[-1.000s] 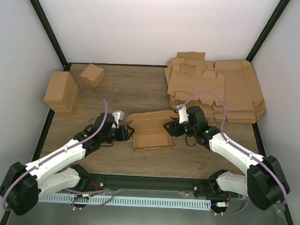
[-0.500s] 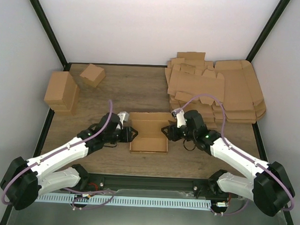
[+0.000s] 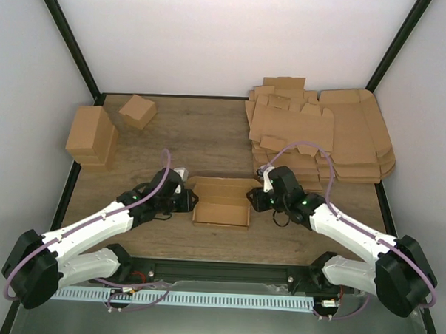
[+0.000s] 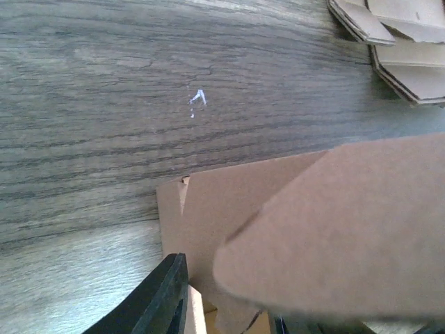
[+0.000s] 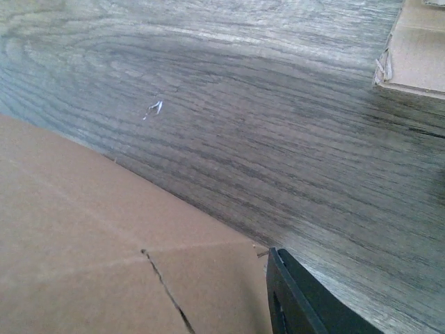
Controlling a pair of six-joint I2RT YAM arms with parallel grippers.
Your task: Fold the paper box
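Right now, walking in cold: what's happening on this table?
Two robot arms are working on a half-folded paper box in the middle. The left hand is at its left end, the right hand at its right end; whether either grips is unclear. A stack of flat cardboard sheets lies far right.

Stacked flat cardboard sheets (image 3: 320,138) sit far right, folded boxes (image 3: 91,135) far left.

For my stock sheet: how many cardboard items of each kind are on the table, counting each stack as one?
Half-folded paper box: 1
Closed boxes, far left: 2
Pile of flat sheets: 1
Total: 4
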